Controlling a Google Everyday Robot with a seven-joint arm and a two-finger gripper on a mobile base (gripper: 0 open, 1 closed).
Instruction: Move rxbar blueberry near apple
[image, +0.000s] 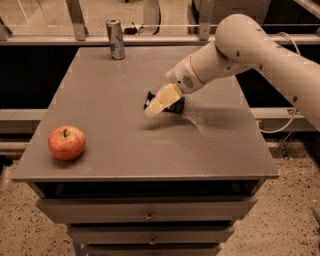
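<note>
The rxbar blueberry (176, 105) is a dark navy wrapper lying flat near the middle of the grey table (150, 155). My gripper (156, 106), with tan tips, reaches down from the upper right and sits right over the bar, covering its middle and left part. The red apple (66, 142) with yellowish patches stands near the table's front left corner, well apart from the bar and the gripper.
A tall silver drink can (116, 39) stands upright at the table's back edge, left of centre. The table has drawers below its front edge. A railing and a lower shelf run behind and beside the table.
</note>
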